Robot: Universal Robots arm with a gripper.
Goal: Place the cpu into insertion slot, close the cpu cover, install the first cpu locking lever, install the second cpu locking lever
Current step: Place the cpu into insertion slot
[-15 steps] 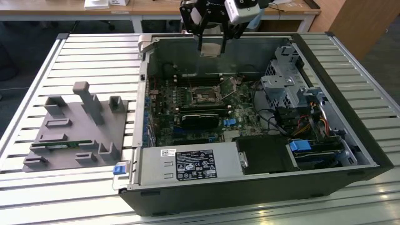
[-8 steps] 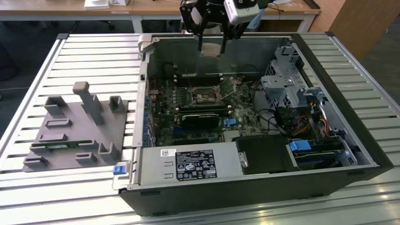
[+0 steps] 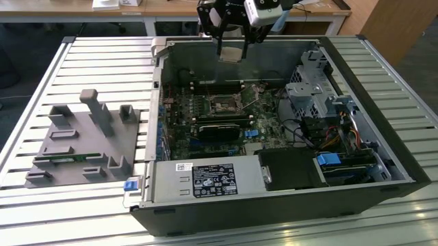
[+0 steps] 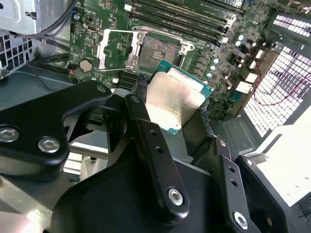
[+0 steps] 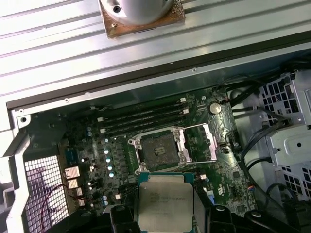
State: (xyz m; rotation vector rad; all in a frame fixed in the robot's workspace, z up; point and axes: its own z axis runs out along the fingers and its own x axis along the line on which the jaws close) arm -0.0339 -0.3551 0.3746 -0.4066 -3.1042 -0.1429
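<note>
**Gripper [image 3: 231, 50] holding the cpu [image 3: 231, 56] above the open case [image 3: 383, 154].**
The fingers [image 4: 148, 136] are closed on two opposite edges of the cpu. The chip is square and has no long axis. Its metal face is turned toward both wrist cameras, and in the first wrist view its sides run about parallel to those of the slot [image 5: 158, 149]. In the exterior view it hangs over the case's far wall, apart from the board [image 5: 92, 141]. The slot is bare, its dark centre exposed, with the cover [image 5: 213, 144] swung open beside it. The case lies on its side on a slatted table [image 3: 102, 61] and holds the board. At the exterior view's left, a grey fixture [image 3: 75, 143] holds a small green strip [image 3: 68, 158].
</note>
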